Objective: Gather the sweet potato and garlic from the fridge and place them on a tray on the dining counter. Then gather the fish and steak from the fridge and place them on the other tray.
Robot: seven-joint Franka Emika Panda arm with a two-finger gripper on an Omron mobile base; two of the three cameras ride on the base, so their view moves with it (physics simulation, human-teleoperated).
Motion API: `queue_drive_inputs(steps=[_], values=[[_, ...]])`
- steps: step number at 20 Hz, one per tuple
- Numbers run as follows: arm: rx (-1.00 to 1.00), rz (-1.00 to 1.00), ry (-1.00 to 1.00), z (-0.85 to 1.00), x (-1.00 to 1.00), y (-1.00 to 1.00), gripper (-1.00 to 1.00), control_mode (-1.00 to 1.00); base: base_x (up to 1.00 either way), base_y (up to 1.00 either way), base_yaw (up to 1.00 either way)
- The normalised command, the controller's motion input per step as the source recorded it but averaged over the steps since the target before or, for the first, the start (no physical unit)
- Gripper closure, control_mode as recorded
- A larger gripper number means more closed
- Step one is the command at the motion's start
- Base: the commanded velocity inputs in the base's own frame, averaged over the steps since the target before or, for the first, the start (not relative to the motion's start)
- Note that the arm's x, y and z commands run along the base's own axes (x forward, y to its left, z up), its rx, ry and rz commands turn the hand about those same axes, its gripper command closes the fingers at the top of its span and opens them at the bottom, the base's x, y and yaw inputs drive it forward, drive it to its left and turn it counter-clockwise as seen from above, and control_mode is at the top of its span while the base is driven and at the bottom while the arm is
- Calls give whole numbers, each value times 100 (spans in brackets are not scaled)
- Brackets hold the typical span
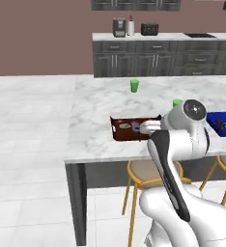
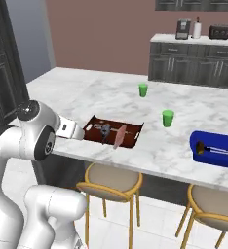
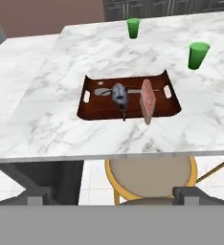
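Note:
The other tray (image 3: 99, 112), dark brown, sits near the front edge of the marbled dining counter (image 3: 51, 110). In it the grey fish (image 3: 119, 95) lies beside the pink steak (image 3: 147, 103), whose near end reaches over the rim. My gripper (image 3: 114, 195) is open and empty, drawn back off the counter's edge in front of this tray. From the sides, my hand (image 2: 72, 130) is higher than the brown tray (image 2: 130, 138) and in front of its long near side. The blue tray (image 2: 216, 148) lies further right with dark items that I cannot identify. I cannot pick out the sweet potato or garlic.
Two green cups (image 3: 133, 27) (image 3: 198, 54) stand on the counter beyond the brown tray. Yellow-legged stools (image 3: 152, 177) are tucked under the counter's front edge, one right below my hand. A dark cabinet run with appliances (image 1: 153, 53) lines the far wall.

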Motion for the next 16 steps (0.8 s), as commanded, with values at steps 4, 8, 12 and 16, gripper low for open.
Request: queue_drive_inputs(steps=[4, 8, 12, 16], values=[[0, 0, 0, 0, 0, 0, -100, 100, -2, 100, 2], [0, 0, 0, 0, 0, 0, -100, 100, 0, 100, 2], [0, 0, 0, 0, 0, 0, -100, 100, 2, 100, 3], [0, 0, 0, 0, 0, 0, -100, 100, 1, 91, 14]])
